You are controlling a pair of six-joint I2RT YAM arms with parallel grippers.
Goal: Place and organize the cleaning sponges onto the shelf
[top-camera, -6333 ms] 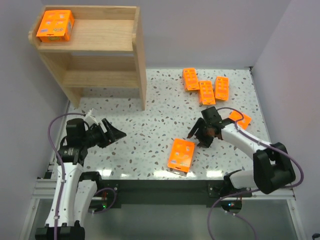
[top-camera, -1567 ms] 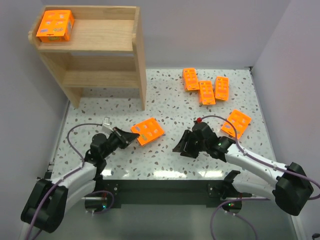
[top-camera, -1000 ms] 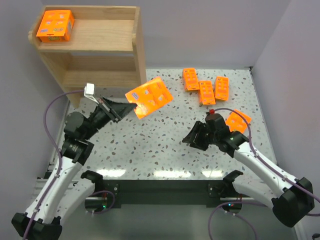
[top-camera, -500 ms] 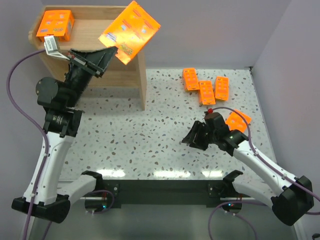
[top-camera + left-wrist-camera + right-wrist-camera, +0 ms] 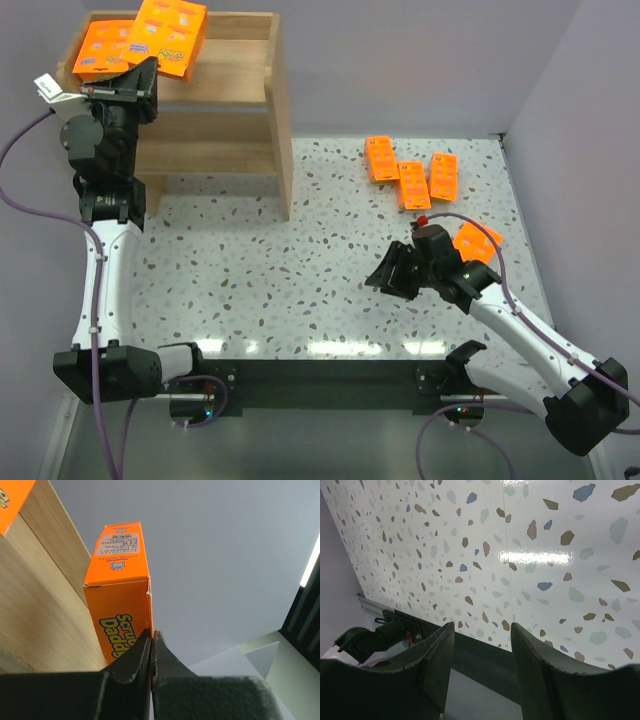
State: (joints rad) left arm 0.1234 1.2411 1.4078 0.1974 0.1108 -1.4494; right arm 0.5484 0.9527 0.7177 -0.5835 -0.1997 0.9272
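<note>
My left gripper (image 5: 148, 68) is raised at the top tier of the wooden shelf (image 5: 255, 95), shut on the edge of an orange sponge pack (image 5: 171, 35). This pack hangs tilted over the top tier, right beside another pack (image 5: 104, 50) lying at the tier's left end. In the left wrist view the fingertips (image 5: 151, 633) pinch the held pack (image 5: 120, 595) by a thin flap, with the shelf wood (image 5: 35, 605) to its left. My right gripper (image 5: 392, 276) stands open and empty low over the table. Three packs (image 5: 413, 184) lie at the back right. One more pack (image 5: 480, 240) lies behind the right arm.
The shelf's right side panel (image 5: 282, 140) reaches down to the speckled table (image 5: 300, 260). In the right wrist view the open gripper (image 5: 482, 630) points at the table's near edge (image 5: 470, 645) and the frame below. Walls close off the left and right sides.
The left arm has carried the held pack well up, from the table to just beside the pack on the top tier. The right arm has moved a little up and sideways.
</note>
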